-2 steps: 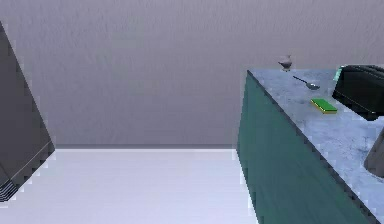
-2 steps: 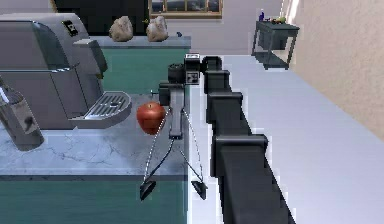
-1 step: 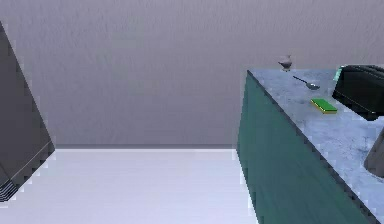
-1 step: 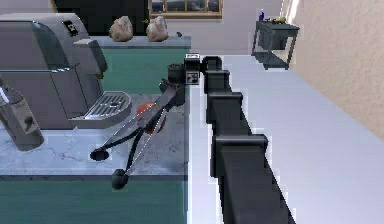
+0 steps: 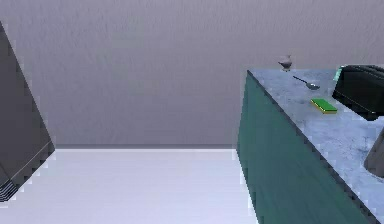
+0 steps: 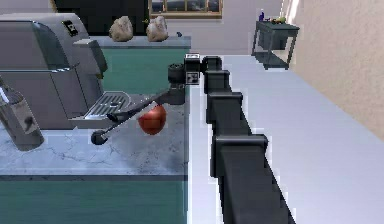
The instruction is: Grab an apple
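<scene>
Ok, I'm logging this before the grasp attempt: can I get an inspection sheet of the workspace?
Surface: grey marbled countertop on a teal cabinet.
Job's things: round red apple lying on the countertop, near a grey coffee machine.
Clutter: green sponge, metal spoon, stemmed glass, black boxy appliance.
Grippers: dark end effector at the apple; cannot tell whether it holds anything.
Cables: nothing seen.
Surroundings: plain grey wall, pale floor, small dark side table.

Red round apple [image 6: 152,121], apparently resting on grey marbled countertop [image 6: 110,155], near its edge.
</scene>
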